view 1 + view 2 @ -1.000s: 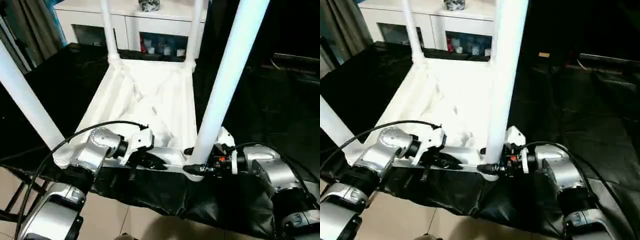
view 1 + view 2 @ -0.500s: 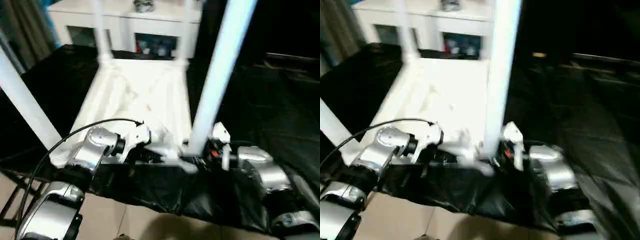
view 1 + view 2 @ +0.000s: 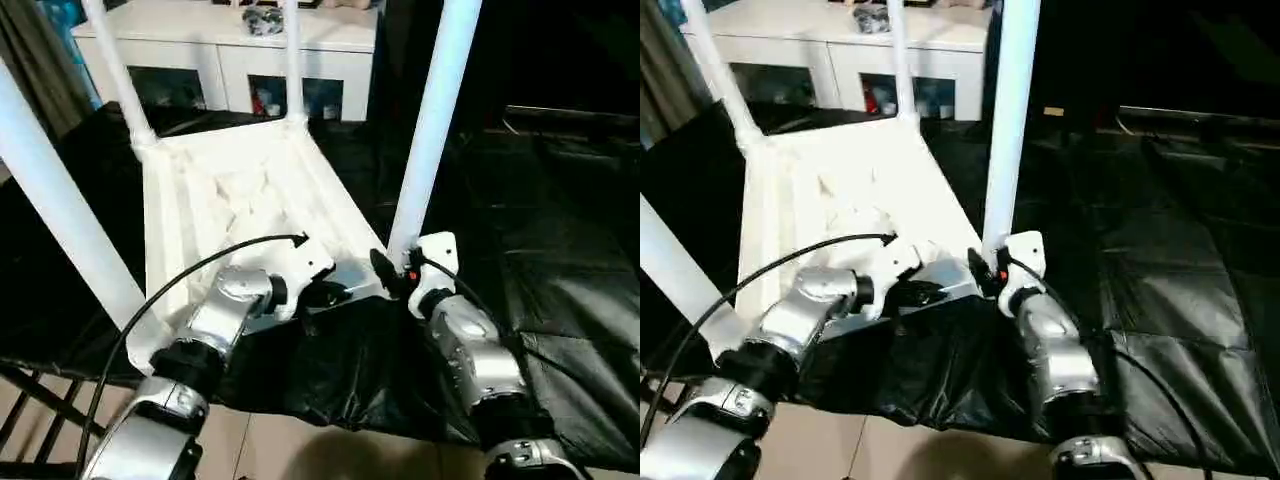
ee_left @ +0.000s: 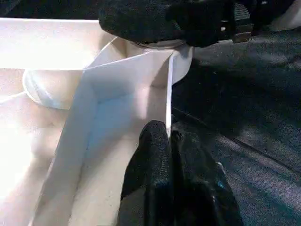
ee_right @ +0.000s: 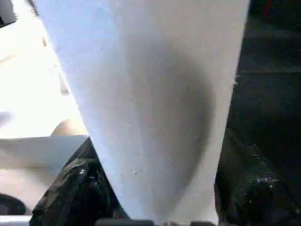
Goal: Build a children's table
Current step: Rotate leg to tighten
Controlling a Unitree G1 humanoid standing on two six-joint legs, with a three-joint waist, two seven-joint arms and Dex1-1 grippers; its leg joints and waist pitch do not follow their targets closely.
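- White plastic is seen at the middle of the work surface: the tabletop (image 3: 250, 190) is laid upside down, ribbed underside up, on a black sheet (image 3: 560, 290) that covers the surface.
- Four white legs are stood up from its corner sockets: the far-left leg (image 3: 118, 70), the far-right leg (image 3: 292, 60), the near-left leg (image 3: 60, 215) and the near-right leg (image 3: 430, 120).
- The tabletop is set askew, with its near edge hanging close to the near edge of the covered surface.
- The left gripper (image 4: 170, 136) is closed narrowly on the thin near wall (image 4: 168, 94) of the tabletop, one black finger on each face, just beside the near-right corner socket.
- The right gripper (image 3: 392, 275) is held at the foot of the near-right leg; in the right wrist view its black fingers (image 5: 77, 188) are seen on either side of that leg, clasping it.
- A white cabinet (image 3: 220, 50) with glass doors is seen beyond the far edge, with a small dark object (image 3: 262, 20) on its top.
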